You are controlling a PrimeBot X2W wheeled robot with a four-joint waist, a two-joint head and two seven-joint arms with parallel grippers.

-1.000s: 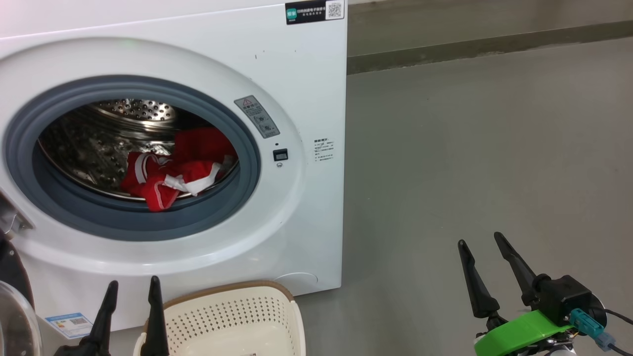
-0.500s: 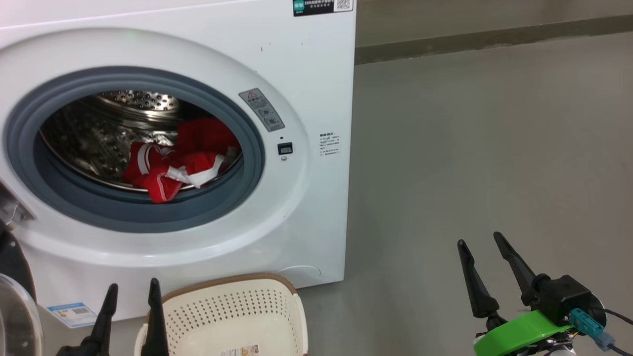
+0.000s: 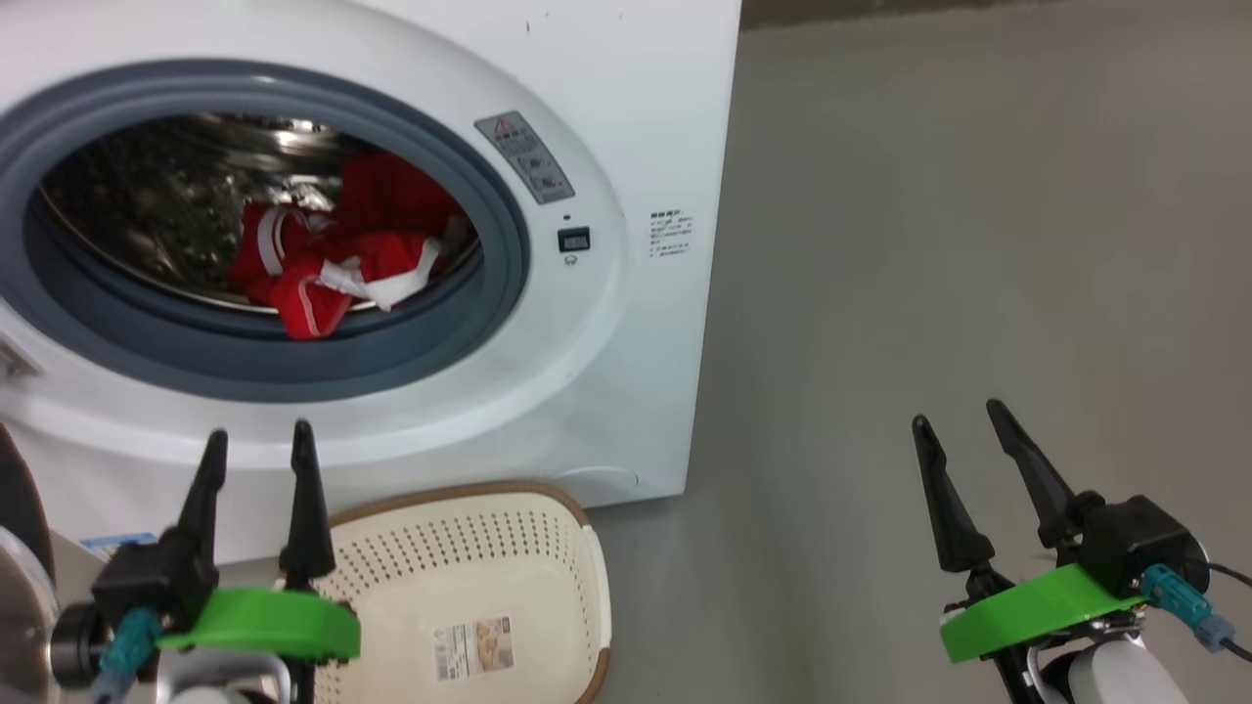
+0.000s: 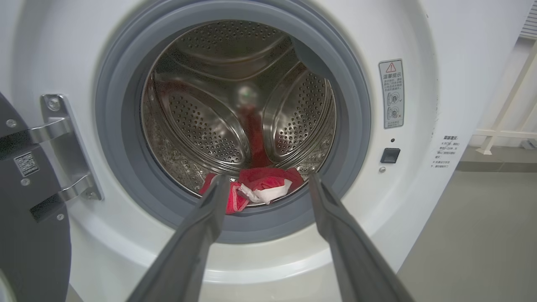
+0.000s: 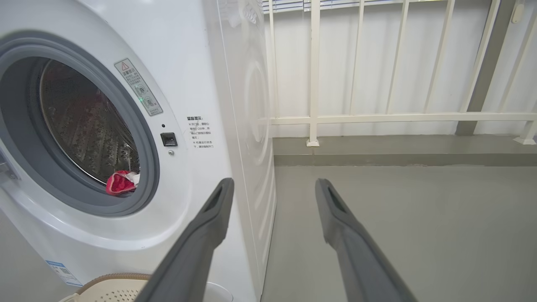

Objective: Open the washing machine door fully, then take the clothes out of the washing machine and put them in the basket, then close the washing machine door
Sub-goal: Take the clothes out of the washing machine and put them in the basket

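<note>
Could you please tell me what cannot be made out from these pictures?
Washing machine door: cut off by the left wrist view's left edge, so its opening angle is unclear.
Clothes: one tangled heap in the head view; the garment count cannot be told.
Basket: near end cut off by the head view's bottom edge, left side behind the left gripper.
Basket label: print too small.

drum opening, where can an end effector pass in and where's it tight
Free: above the clothes, up to the top of the grey rubber ring. Also bare: inside the basket but for a label, and floor right of the washing machine. Tight: the ring's lower lip, where the clothes lie, and its left, by the hinge and door.
</note>
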